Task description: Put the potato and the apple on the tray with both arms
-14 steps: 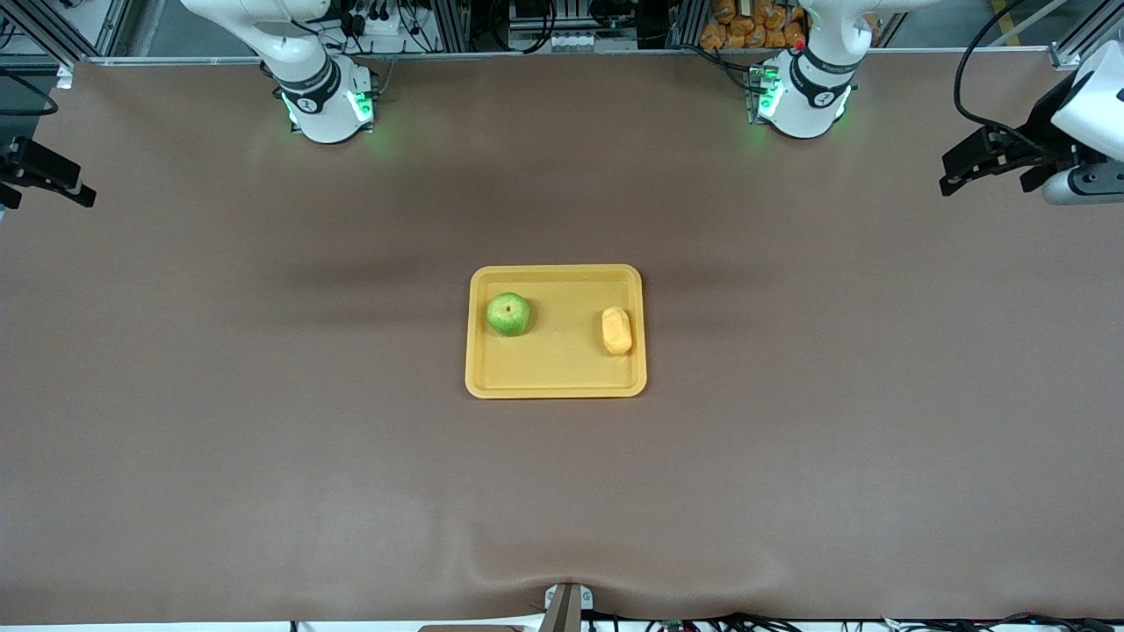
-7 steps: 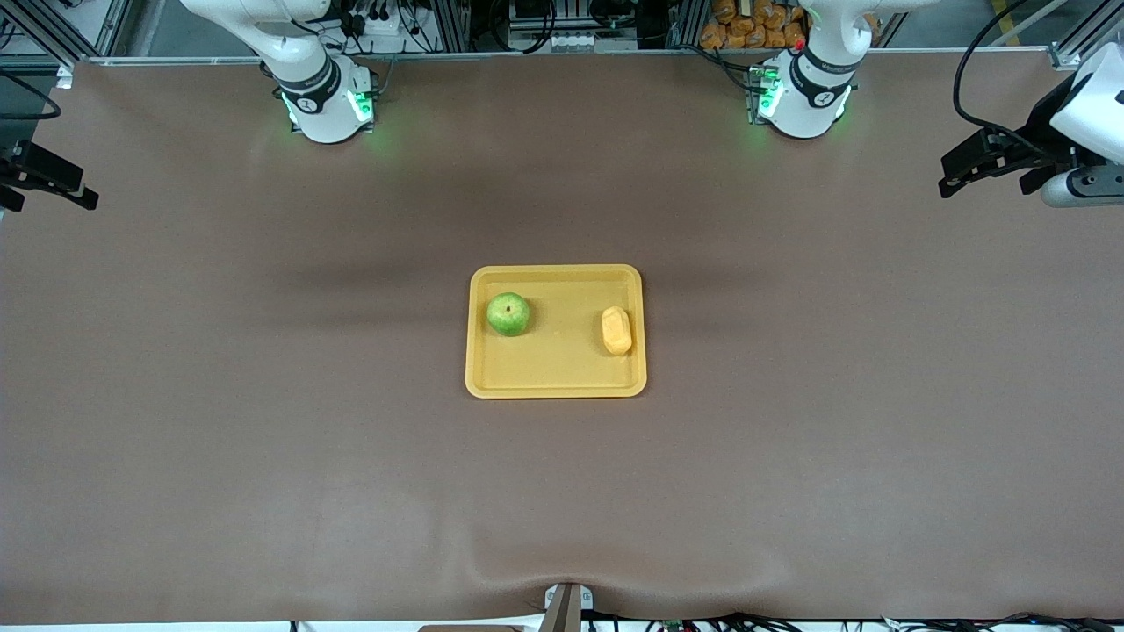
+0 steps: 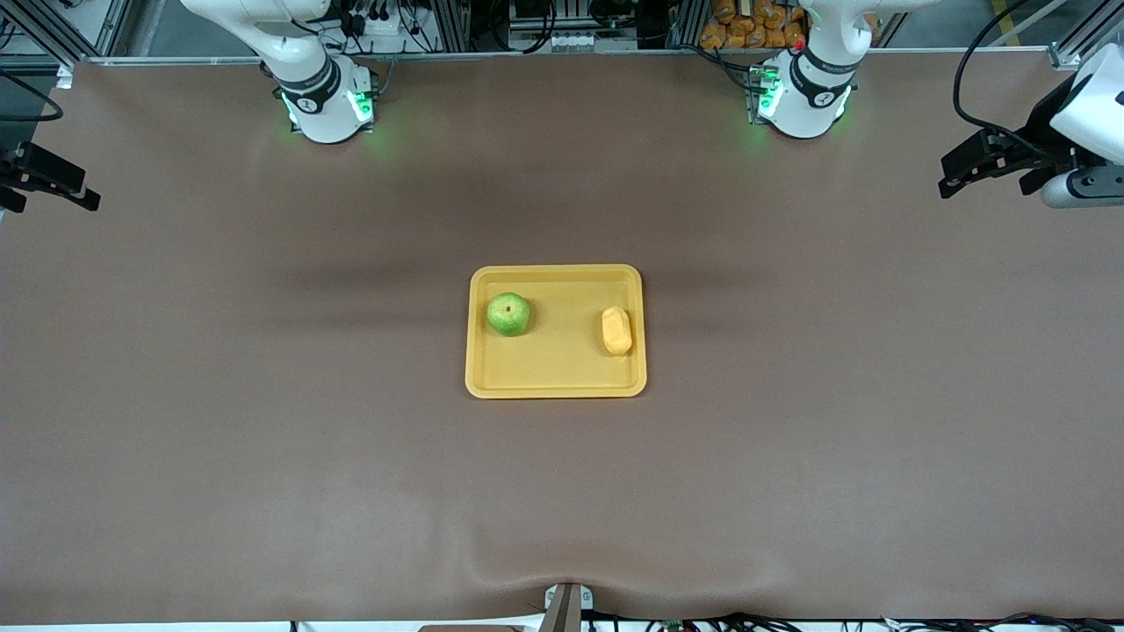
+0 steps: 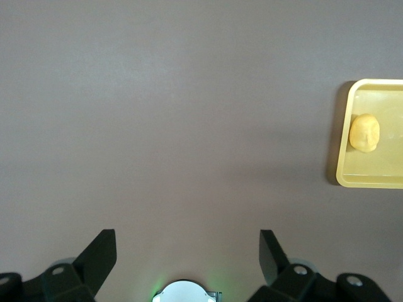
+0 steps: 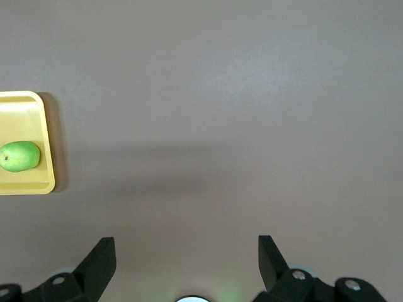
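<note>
Front view: the tray (image 3: 556, 383) sits at the middle of the brown tabletop (image 3: 263, 439) (rim unobstructed). The apple (image 3: 508, 313) rests in the tray toward the right arm's end, the potato (image 3: 616, 330) toward the left arm's end, the two well apart. The left pincer (image 3: 953, 180) hangs over the tabletop's edge at the left arm's end, the right pincer (image 3: 83, 195) over the edge at the right arm's end. Both are spread and hold nothing, as the wrist views confirm.
</note>
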Controlling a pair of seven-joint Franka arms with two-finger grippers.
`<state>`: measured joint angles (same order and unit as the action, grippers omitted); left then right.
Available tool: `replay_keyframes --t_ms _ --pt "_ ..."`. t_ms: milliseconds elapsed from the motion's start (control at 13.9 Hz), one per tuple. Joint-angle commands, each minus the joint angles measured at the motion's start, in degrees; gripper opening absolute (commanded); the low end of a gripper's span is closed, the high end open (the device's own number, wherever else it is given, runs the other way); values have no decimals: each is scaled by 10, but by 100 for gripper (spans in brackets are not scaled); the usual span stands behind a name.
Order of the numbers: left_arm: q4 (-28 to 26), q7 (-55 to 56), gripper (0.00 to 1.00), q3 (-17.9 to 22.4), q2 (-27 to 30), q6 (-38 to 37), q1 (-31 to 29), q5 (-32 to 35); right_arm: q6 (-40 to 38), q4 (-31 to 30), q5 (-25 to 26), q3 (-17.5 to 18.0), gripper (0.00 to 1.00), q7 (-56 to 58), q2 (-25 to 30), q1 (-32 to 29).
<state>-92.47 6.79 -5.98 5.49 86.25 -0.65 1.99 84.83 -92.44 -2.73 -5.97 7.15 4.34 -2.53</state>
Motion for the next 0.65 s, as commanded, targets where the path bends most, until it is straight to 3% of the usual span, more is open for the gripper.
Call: replay_keyframes --t_ms 0,574 --pt "14 7 100 -5 -7 -7 -5 -2 -4 17 2 -6 100 -11 -8 9" --pt "14 6 100 -5 -14 -7 -5 -2 -6 21 2 -6 100 -10 -12 9"
